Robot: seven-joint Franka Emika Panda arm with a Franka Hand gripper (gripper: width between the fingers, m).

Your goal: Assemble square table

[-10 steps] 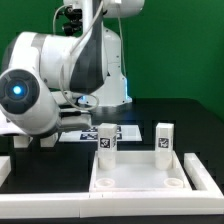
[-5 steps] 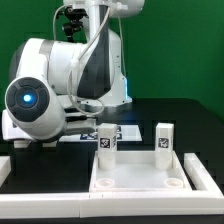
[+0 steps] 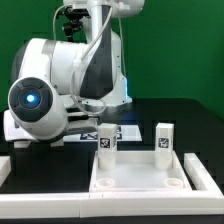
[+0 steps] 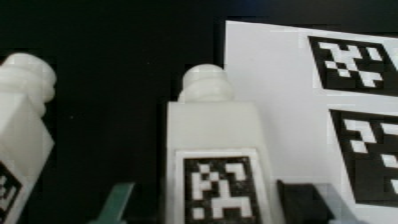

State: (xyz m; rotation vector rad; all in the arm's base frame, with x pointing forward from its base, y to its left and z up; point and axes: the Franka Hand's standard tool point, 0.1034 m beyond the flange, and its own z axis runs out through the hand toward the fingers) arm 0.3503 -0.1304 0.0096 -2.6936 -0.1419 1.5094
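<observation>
White plastic leg [image 4: 215, 140], boxy, round-topped.

large white plastic square slab with raised rim [image 3: 140, 180]: plain white throughout.
small white peg leg on the exterior view's left [image 3: 106, 141]: white, with one black-and-white blocky tag on its face.
small white peg leg on the exterior view's right [image 3: 163, 139]: same white, same sort of tag.
flat white marker board [image 4: 276, 70]: white ground, black squares with white blocky figures.
flat black tabletop [image 3: 190, 115]: black.
plain green backdrop [image 3: 185, 50]: even green.
white-shelled robot arm [image 3: 70, 65]: white, with a dark disc and a glowing blue ring.
</observation>
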